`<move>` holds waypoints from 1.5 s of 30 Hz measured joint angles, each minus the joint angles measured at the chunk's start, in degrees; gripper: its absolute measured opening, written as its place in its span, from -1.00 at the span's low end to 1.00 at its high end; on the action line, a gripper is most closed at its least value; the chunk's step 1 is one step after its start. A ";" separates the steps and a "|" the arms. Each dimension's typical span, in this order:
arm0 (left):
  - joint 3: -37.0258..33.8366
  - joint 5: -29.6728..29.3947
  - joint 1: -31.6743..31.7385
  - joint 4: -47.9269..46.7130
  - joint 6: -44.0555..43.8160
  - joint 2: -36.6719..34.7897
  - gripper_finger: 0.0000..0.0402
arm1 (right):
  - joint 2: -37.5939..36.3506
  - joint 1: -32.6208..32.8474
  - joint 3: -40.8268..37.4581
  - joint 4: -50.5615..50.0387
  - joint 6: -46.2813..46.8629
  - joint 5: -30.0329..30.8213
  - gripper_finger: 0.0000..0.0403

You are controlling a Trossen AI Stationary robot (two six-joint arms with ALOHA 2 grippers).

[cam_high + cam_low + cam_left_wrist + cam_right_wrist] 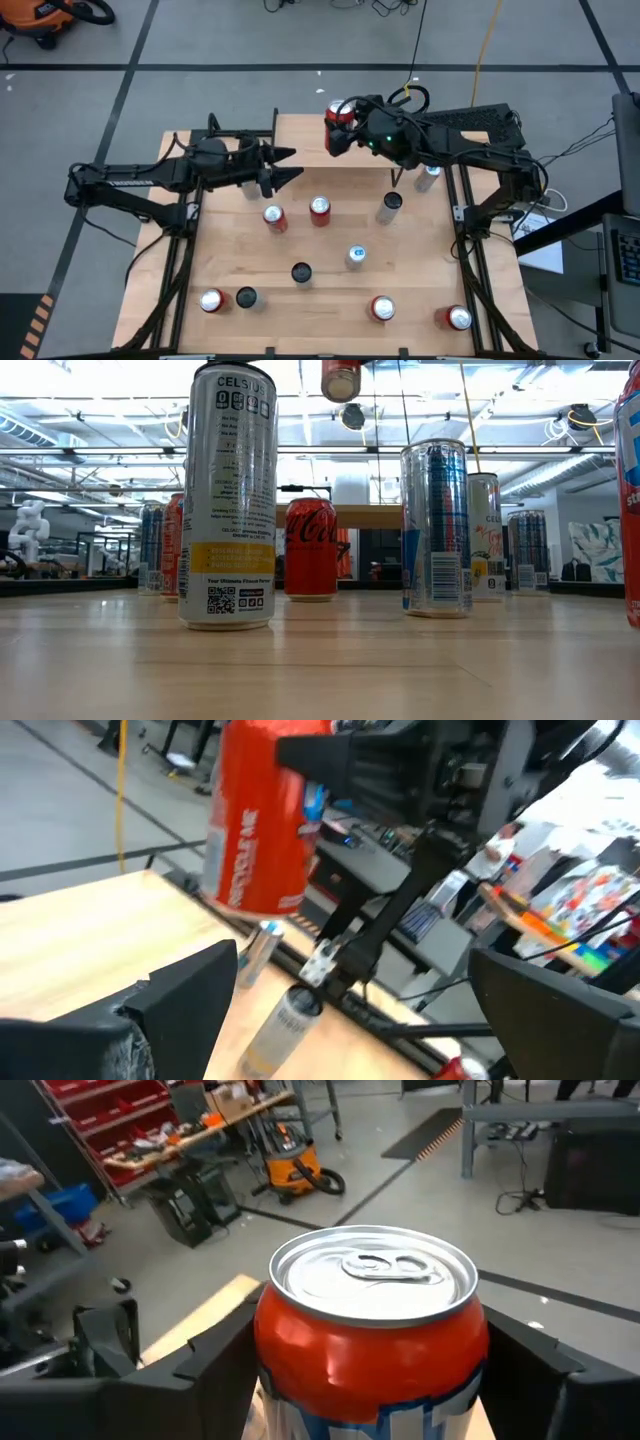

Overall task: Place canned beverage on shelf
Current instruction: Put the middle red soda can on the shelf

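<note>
Wooden tabletop (pixel 330 290) carries upright cans scattered across it: red, silver and black-topped. Low wooden shelf (pixel 360 516) stands at the far edge, bare on top in the low view. Left arm waits over the far-left tabletop, its end effector (pixel 285 165) released, fingers spread wide, holding nothing. Right end effector (pixel 342 126) is clenched on a red beverage can (pixel 340 115), upright, lifted clear above the shelf.

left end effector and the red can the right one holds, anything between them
Nothing: in the high view, bare shelf top separates the open left end effector from the red can gripped by the right end effector.
</note>
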 joint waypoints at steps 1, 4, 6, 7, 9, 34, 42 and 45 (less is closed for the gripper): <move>0.00 -0.69 0.05 -1.06 -0.04 0.00 0.99 | -0.02 -0.17 0.00 -0.95 0.13 0.00 0.37; 0.00 -1.22 0.56 -1.59 -0.98 0.07 0.99 | -0.02 -0.98 0.00 -2.62 -0.10 -0.96 0.37; 0.00 -1.25 0.89 -0.83 -2.01 0.01 0.99 | -0.02 -2.17 0.00 -3.63 -1.65 -2.68 0.37; 0.00 -1.26 1.16 -0.61 -2.10 0.00 0.99 | -0.02 -2.86 0.00 -3.76 -2.22 -3.16 0.37; 0.00 -1.26 1.61 -0.40 -2.98 0.00 0.99 | -0.02 -4.41 0.00 -3.99 -2.30 -4.47 0.37; 0.00 3.92 9.22 -2.25 -3.37 -0.42 0.99 | 1.23 -11.43 -0.02 -5.26 -0.04 -11.94 0.37; 0.00 4.23 9.53 -3.48 -0.52 -0.65 0.99 | 3.71 -11.03 -0.02 -5.19 3.90 -10.24 0.37; 0.00 4.25 9.51 -4.30 -0.50 -0.78 0.99 | 6.28 -10.44 -0.02 -4.74 7.67 -10.02 0.37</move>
